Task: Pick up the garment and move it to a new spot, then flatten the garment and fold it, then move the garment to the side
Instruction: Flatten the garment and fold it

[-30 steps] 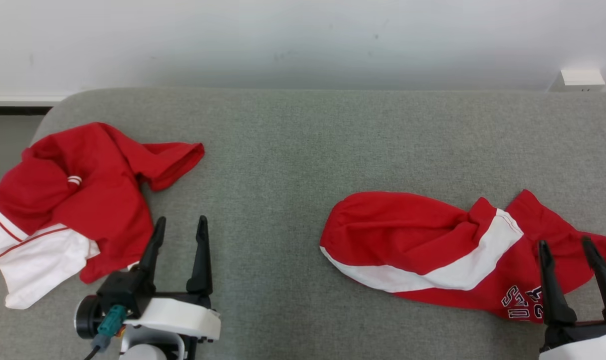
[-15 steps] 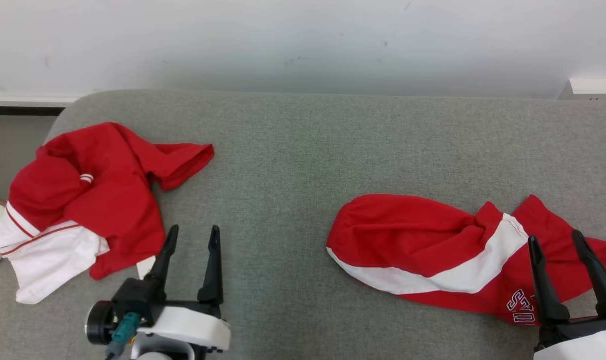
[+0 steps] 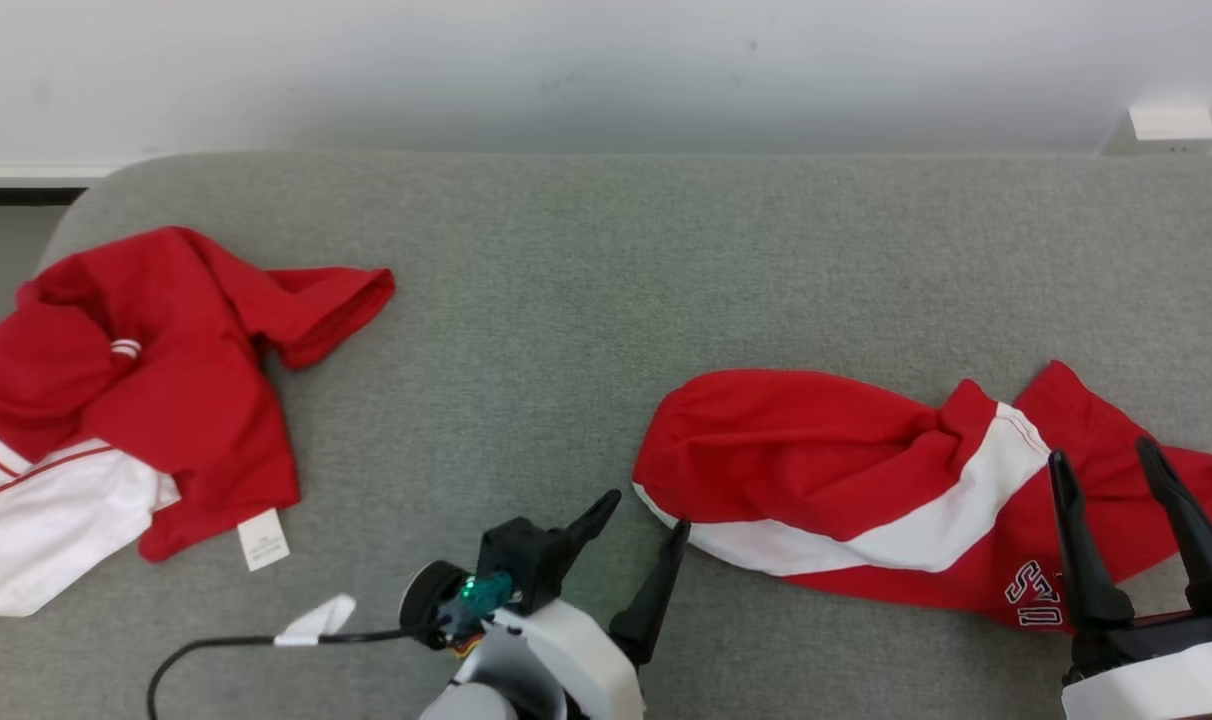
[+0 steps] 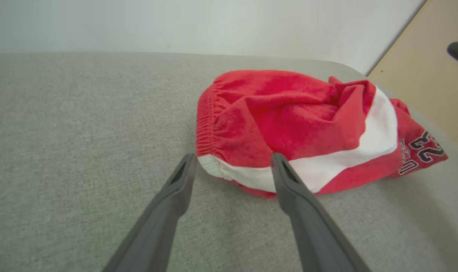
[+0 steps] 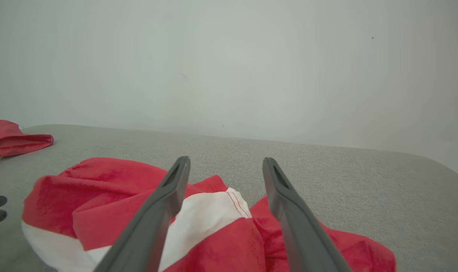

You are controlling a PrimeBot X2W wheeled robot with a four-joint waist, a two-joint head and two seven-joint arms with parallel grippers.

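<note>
Leftward of shorts [image 3: 796, 450], bare grey cushion [image 3: 526, 300].

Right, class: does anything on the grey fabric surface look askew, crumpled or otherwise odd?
Both garments are crumpled. The red garment with a white stripe and lettering lies bunched at the right; the red-and-white garment is heaped at the left, its white label turned out.

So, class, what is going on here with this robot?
A robot is lined up on the red and white shorts crumpled on the grey padded surface. Its left end effector stands open at the waistband end, its right end effector open over the lettered end. Nothing is gripped yet. A red shirt lies apart at the left.
</note>
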